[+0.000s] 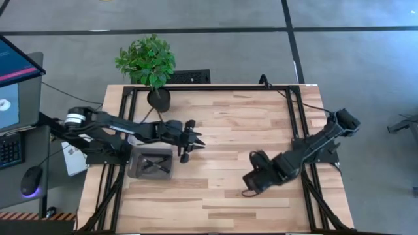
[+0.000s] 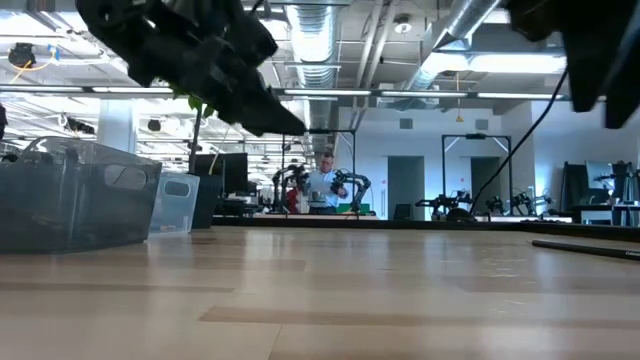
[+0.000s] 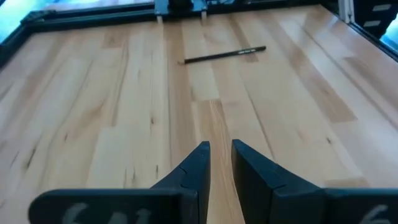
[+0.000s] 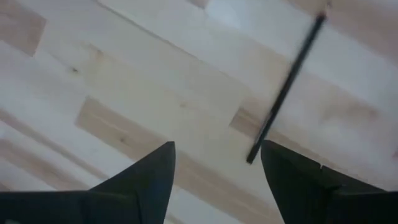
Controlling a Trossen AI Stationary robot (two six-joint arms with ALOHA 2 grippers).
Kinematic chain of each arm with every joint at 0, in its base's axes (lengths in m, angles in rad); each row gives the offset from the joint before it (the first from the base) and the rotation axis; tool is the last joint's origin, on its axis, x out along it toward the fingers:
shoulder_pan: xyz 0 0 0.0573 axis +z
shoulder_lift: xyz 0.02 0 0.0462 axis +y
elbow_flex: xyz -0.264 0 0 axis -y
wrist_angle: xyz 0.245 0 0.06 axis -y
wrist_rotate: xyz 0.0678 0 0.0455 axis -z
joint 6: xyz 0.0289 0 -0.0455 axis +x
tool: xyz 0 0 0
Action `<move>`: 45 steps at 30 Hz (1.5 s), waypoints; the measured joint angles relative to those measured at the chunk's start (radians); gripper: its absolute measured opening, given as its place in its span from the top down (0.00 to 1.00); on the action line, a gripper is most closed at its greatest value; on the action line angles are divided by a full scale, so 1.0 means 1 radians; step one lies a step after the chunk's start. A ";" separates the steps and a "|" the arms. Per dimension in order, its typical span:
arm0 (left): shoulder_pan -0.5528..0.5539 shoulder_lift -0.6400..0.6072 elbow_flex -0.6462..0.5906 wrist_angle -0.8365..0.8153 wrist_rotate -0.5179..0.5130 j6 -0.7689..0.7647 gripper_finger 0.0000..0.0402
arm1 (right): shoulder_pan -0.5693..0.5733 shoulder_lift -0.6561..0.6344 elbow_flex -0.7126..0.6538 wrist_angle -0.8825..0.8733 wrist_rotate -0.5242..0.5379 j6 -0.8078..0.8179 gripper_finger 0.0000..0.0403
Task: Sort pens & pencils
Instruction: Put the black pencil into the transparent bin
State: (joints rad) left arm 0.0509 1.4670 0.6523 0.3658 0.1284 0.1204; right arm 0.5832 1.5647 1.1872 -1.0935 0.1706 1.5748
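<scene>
Working over a pale wooden worktop (image 1: 228,124), with a potted plant (image 1: 147,62) standing at its far left corner. Keeping a clear bin (image 1: 134,171) at the left edge, already holding a few crossed dark sticks (image 1: 155,164); judging that part of the pens & pencils as sorted.

Hanging the left gripper (image 1: 194,149) just beside the bin, toward the middle of the worktop, fingers barely parted and gripping nothing.

Hovering the right gripper (image 1: 250,185) low over the worktop, between the middle and the front right corner, jaws spread wide and empty. Lying flat on the wood just beside one of its fingers (image 4: 311,186): a dark pencil (image 4: 287,87), not yet gripped.

Showing one more dark stick (image 3: 224,55) near the top in the left wrist view; being unable to tell whether it is the same pencil.

Judging the sort as well along: at least one stick waiting to be lifted and carried to the bin.
</scene>
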 joint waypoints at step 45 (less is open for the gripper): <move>0.000 0.090 0.044 0.040 0.147 0.017 0.86 | 0.106 0.282 -0.157 0.212 -0.037 0.457 0.56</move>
State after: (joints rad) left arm 0.0512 1.5566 0.6964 0.4063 0.2756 0.1372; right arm 0.6893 1.8466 1.0306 -0.8811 0.1335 2.0320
